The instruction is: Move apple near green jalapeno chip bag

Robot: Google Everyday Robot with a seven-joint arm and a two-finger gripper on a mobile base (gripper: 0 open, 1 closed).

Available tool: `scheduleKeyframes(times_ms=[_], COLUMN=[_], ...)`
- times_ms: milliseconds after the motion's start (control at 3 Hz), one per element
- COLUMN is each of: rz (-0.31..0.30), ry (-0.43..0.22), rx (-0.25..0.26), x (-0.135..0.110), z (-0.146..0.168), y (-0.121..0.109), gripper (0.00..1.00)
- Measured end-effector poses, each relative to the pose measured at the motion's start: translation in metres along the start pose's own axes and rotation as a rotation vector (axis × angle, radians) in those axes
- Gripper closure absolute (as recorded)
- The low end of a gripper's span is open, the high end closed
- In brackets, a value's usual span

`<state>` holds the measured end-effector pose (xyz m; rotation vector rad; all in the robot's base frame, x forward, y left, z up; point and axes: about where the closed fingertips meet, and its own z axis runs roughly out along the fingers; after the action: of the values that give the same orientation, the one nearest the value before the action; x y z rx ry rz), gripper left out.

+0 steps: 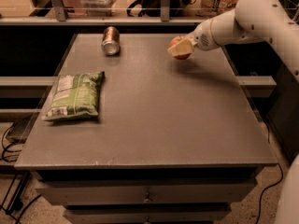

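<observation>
My gripper (180,48) is at the end of the white arm reaching in from the upper right. It is shut on the small red-orange apple (176,43) and holds it above the far right part of the table. The apple is partly hidden by the pale fingers (183,48). The green jalapeno chip bag (74,95) lies flat near the table's left edge, well to the left of the gripper and nearer the front.
A brownish metal can (111,40) lies on its side at the far left of the grey table (154,125). Railings and clutter stand behind the table. Drawers sit under its front edge.
</observation>
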<state>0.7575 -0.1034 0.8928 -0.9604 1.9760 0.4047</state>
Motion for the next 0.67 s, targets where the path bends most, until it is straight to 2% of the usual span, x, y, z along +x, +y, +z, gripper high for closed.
scheduleKeyframes(times_ms=[667], rz=[-0.078], ry=[-0.048], rx=[-0.254], x=[-0.018], z=[0.024], y=[0.115], gripper=[1.00])
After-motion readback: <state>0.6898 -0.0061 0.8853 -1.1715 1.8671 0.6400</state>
